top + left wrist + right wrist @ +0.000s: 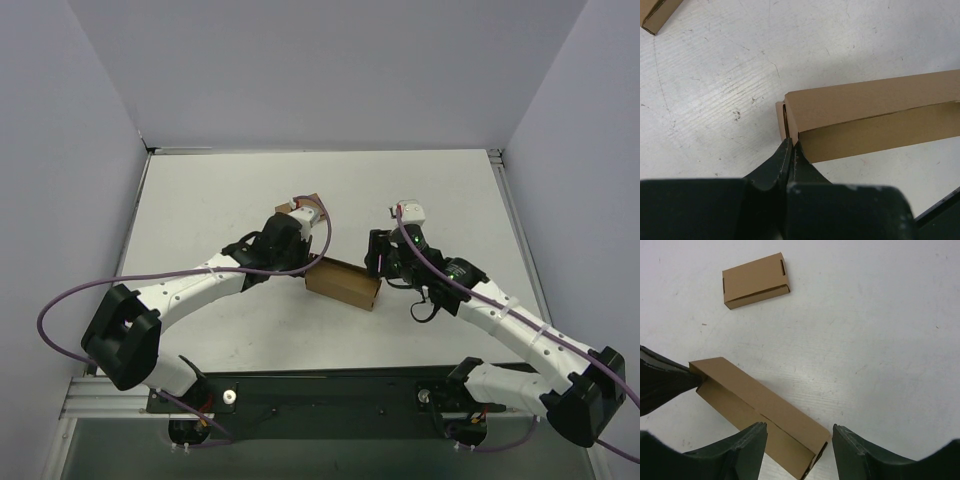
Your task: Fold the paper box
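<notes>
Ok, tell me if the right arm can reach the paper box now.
Probably yes: the right gripper hangs open over one end of the paper box, nothing between; the shut left gripper sits only at the other end.

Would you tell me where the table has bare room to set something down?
The far right of the table, beyond the right gripper, is bare, as is the far left corner left of the small box. The middle is crowded: the left gripper and the right one flank the paper box.
</notes>
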`<state>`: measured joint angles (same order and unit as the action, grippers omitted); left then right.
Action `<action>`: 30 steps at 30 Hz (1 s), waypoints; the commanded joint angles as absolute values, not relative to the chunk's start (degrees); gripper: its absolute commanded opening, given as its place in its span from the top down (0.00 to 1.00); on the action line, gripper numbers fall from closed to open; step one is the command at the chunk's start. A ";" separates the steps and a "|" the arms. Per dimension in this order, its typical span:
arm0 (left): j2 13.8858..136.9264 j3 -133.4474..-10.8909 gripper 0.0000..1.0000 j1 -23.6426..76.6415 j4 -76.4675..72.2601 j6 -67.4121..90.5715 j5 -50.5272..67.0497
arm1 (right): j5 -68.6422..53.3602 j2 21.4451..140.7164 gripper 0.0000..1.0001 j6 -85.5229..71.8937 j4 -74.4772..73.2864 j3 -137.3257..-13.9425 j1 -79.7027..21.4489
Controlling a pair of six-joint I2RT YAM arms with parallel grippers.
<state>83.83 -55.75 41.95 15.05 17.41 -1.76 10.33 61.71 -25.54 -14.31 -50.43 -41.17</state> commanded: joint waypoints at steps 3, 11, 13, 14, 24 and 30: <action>83.67 -54.76 1.00 42.36 18.55 17.93 -1.67 | 14.76 62.05 0.47 -27.33 -5.81 -45.89 -41.83; 84.02 -55.37 1.00 42.36 18.02 18.37 -1.05 | 16.60 61.26 0.57 -31.11 -5.19 -40.70 -43.94; 83.94 -55.37 1.00 42.36 18.02 18.63 -0.97 | 18.45 60.30 0.58 -31.81 -5.10 -39.73 -45.34; 83.94 -55.37 1.00 42.36 18.02 18.63 -0.79 | 20.81 59.94 0.58 -32.16 -5.01 -39.12 -45.70; 83.50 -55.81 1.00 42.36 17.40 19.16 -0.09 | 27.42 60.29 0.63 -36.74 -2.46 -33.40 -48.51; 81.48 -57.30 0.75 42.28 17.32 18.11 1.84 | 27.77 61.79 0.67 -36.47 -2.37 -33.05 -48.78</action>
